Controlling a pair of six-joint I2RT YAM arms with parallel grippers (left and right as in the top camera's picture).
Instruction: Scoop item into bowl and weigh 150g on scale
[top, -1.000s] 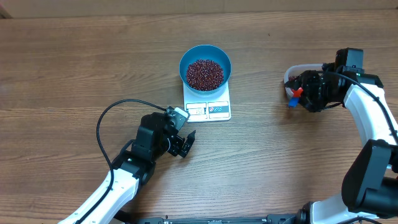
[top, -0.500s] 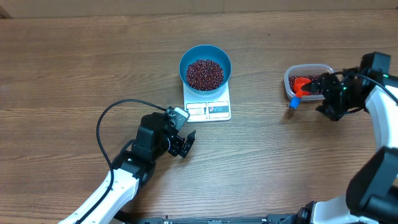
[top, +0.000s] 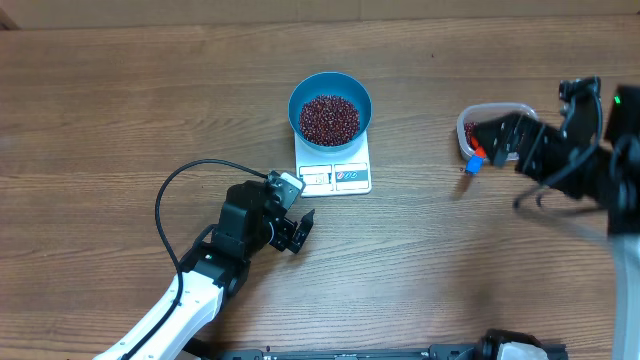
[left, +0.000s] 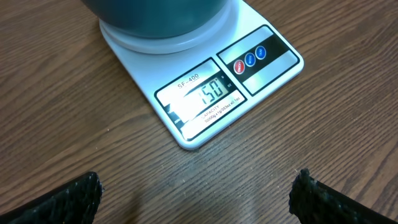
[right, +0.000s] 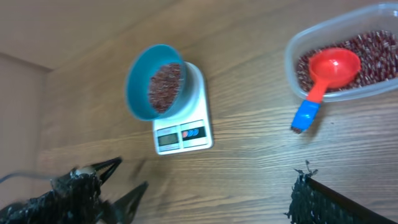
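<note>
Teal bowl (right: 133, 90) holding dark red beans (right: 165, 79), seated on white scale (right: 184, 134), display edge toward bottom of frame. Clear tub (right: 291, 55) top right, well apart, holding more beans and red scoop (right: 334, 66); blue handle end projecting past tub rim over wooden table (right: 249, 165). Low left, left tool (right: 132, 174), blurred, fingers apart.

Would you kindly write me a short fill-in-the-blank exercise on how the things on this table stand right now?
1. The teal bowl of beans stands on the white ____.
2. The display shows the number ____.
3. The red scoop lies in the clear ____ of beans.
4. The left fingers and the right fingers stand ____, holding nothing.
Missing words: scale; 150; tub; open.
</note>
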